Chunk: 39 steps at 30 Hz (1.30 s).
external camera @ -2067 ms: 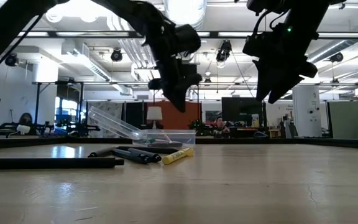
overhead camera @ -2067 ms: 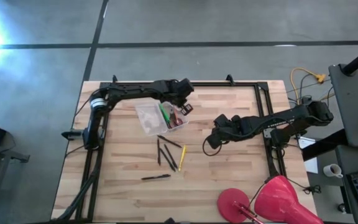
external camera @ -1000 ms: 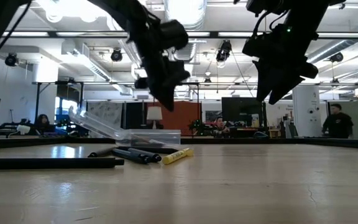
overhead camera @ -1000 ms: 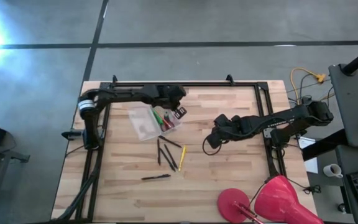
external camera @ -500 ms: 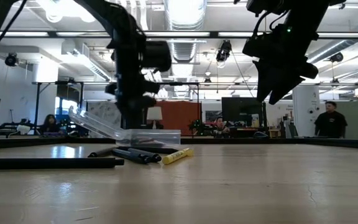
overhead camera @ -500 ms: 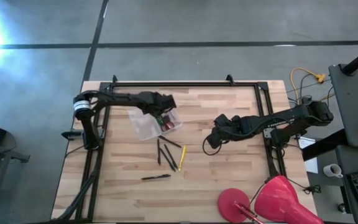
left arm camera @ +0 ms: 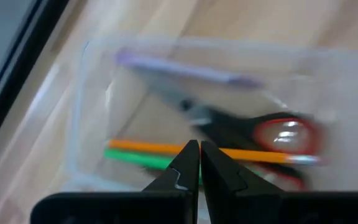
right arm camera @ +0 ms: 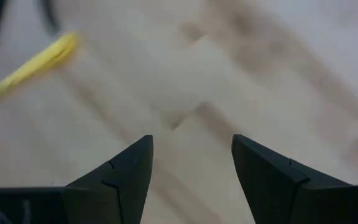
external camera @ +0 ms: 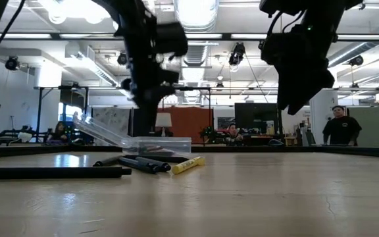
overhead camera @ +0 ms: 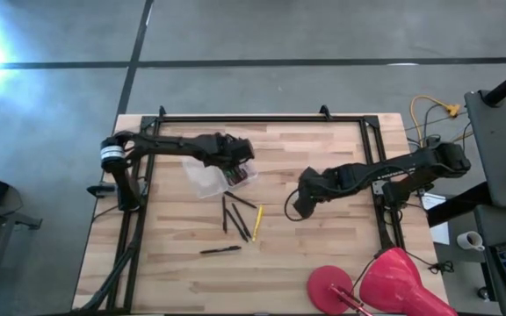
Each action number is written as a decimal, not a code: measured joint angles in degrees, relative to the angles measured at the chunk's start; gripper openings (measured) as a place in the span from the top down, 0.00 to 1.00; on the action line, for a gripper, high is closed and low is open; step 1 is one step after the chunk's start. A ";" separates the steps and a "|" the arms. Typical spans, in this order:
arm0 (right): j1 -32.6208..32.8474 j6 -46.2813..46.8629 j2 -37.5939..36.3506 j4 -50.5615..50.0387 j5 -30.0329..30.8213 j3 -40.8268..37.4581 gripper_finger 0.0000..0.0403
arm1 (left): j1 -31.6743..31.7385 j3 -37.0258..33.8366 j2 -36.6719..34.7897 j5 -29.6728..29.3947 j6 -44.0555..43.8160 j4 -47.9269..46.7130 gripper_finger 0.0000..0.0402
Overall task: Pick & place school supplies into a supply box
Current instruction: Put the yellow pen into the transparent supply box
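Observation:
The clear supply box [overhead camera: 216,174] lies open on the table, its lid half [external camera: 104,131] tilted up. Inside it I see red-handled scissors [left arm camera: 272,134], an orange pen [left arm camera: 160,148] and a green one [left arm camera: 135,158]. My left gripper [overhead camera: 235,156] hovers above the box, shut and empty [left arm camera: 199,148]. Dark pens [overhead camera: 234,215], a yellow pen [overhead camera: 256,223] and a black pen [overhead camera: 220,250] lie loose on the wood toward the near edge from the box. My right gripper [overhead camera: 299,206] hangs open above bare table to the right of the yellow pen [right arm camera: 30,65].
A red dome lamp [overhead camera: 385,281] stands at the near right corner. Yellow-tipped cables [overhead camera: 437,110] hang off the far right. A black frame rail [overhead camera: 262,118] runs along the far edge and sides. Bare wood lies between the pens and the lamp.
My left gripper has swung from the box's far right corner toward the table's left and near edge, ending over the box's filled half. My right gripper has dipped slightly and shifted a little toward the near edge. The pens on the table have stayed put.

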 joint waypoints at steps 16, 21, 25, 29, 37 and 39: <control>0.39 -25.01 10.36 5.73 -5.36 7.84 0.48 | -21.13 -0.25 -11.85 0.28 -13.62 -2.08 1.00; 2.14 -48.08 16.94 6.25 -10.46 14.41 0.48 | -28.17 -1.17 -14.15 0.23 -20.91 -2.07 1.00; 2.89 -63.13 22.84 4.38 -10.71 19.76 0.48 | -32.57 -1.30 -14.59 0.15 -26.57 -2.40 1.00; 3.43 -69.55 29.35 0.11 -10.68 25.22 0.48 | -35.57 -1.44 -14.69 0.18 -33.28 -4.29 1.00; 3.82 -85.74 38.90 -2.59 -7.65 35.01 0.44 | -38.33 -5.84 -20.46 -1.80 -42.89 -7.41 1.00; 3.59 -87.43 39.84 -3.06 -6.96 37.12 0.42 | -39.04 -7.93 -23.22 -2.68 -45.21 -7.34 1.00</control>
